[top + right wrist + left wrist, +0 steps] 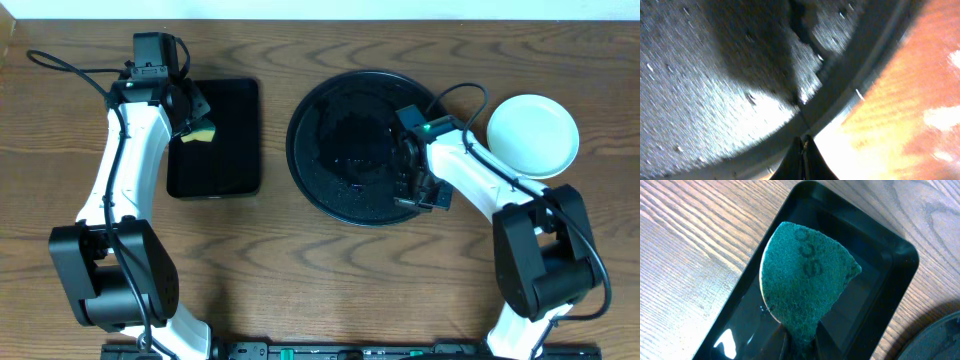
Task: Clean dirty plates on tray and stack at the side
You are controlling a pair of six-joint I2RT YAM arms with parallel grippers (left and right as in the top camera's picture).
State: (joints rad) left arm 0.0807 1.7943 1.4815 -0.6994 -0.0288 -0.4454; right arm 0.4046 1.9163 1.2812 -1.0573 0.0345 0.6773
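Note:
The round black tray (330, 110) lies mid-table with no plate on it; its wet, speckled surface (700, 75) fills the right wrist view. A pale mint-white plate (533, 135) sits on the table to the tray's right; I cannot tell whether others lie under it. No pale yellow plate shows. My right gripper (421, 198) (804, 145) is shut and empty, its tips at the tray's lower right rim. My left gripper (192, 125) (799, 347) is shut on a green scouring sponge (805, 275) (200, 133), held over the rectangular tray.
A smaller rectangular black tray (225, 165) (890, 280) lies at the left under the sponge. Bare wooden table (300, 280) runs along the front. Arm cables loop near the back left and above the round tray's right side.

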